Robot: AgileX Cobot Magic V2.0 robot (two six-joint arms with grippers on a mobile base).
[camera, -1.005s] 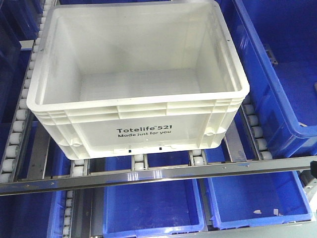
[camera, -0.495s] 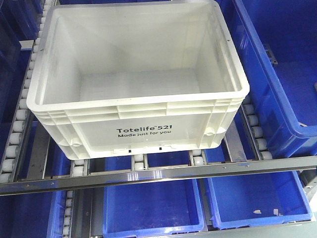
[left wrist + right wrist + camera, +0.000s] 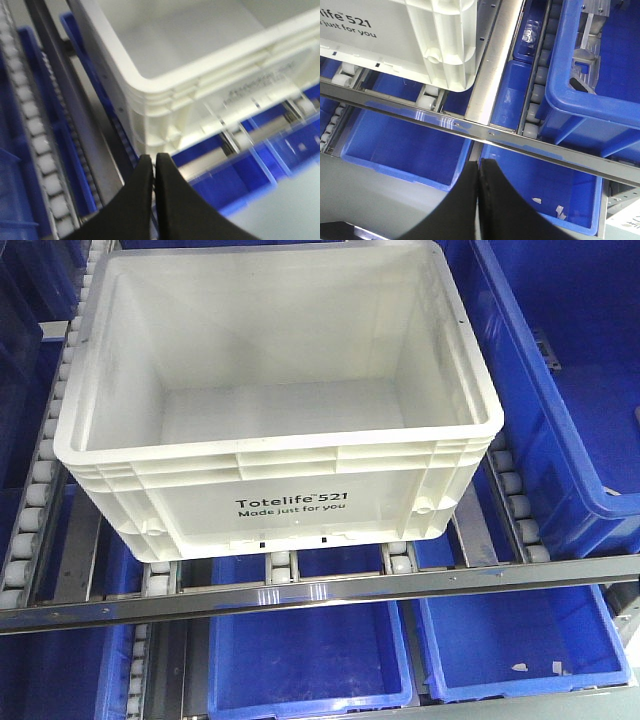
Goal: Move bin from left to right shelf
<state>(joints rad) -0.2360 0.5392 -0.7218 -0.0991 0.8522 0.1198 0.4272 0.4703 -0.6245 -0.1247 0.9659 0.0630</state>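
White bin (image 3: 280, 410) sits on the roller tracks (image 3: 30, 500) of the shelf, front face with "Totelife 521" print at the shelf's front edge, just behind the metal front rail (image 3: 320, 592); inside looks bare. Front view alone shows the whole bin, a big blue bin (image 3: 570, 370) just beside it toward the shelf's right side, and more blue bins (image 3: 300, 640) on the level below; no arms visible there. Left wrist view: left pincer (image 3: 153, 165) with fingers pressed together, holding nothing, hovering near the bin's front left corner, not touching; picture blurred, print unreadable here. Right wrist view: right pincer (image 3: 479, 170) also closed up, nothing in it, above the lower blue bins in front of the rail, apart from the bin's front right corner (image 3: 445, 45); this view and the front view show paper scraps (image 3: 555, 210) in a lower blue bin.
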